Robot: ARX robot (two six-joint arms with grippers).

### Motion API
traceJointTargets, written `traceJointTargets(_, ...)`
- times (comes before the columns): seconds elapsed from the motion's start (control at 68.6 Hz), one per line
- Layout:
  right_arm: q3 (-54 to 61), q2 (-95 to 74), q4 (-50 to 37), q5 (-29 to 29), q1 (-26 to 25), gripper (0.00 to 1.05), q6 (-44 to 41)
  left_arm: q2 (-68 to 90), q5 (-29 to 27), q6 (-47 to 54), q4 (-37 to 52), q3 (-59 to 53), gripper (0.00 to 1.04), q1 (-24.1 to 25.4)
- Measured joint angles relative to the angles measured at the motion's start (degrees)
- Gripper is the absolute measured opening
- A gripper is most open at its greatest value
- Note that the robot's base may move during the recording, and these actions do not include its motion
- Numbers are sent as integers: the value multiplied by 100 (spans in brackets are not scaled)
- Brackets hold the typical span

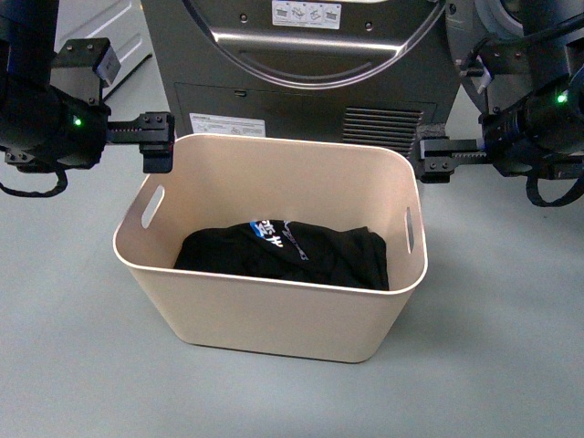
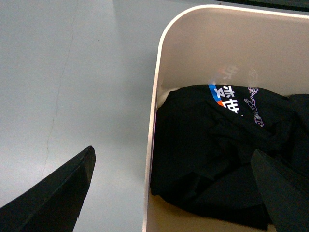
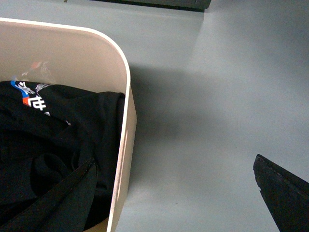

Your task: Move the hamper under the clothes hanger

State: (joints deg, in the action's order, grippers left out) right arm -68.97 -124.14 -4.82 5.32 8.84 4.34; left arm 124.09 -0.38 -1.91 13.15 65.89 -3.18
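The beige hamper (image 1: 274, 315) stands on the grey floor right in front of me, with a black garment (image 1: 283, 251) with blue and white print lying in it. My left gripper (image 1: 157, 146) is open at the hamper's back left corner. In the left wrist view (image 2: 172, 152) its jaws straddle the hamper's side wall (image 2: 153, 121), one finger outside and one over the garment (image 2: 217, 145). My right gripper (image 1: 431, 157) is open at the back right corner. In the right wrist view (image 3: 174, 162) it straddles the other side wall (image 3: 123, 145). The clothes hanger is out of view.
The dark grey dryer (image 1: 310, 82) stands close behind the hamper, its round door above the rim. A white panel (image 1: 119, 27) shows at the far left. Grey floor (image 1: 511, 347) lies to both sides and in front of the hamper.
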Motion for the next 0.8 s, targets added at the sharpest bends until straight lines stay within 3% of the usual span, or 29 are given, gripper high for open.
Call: traceJointTargets(0.802, -855, -1147, 221, 417, 378, 97, 118, 695, 363, 232, 417, -2, 98, 291)
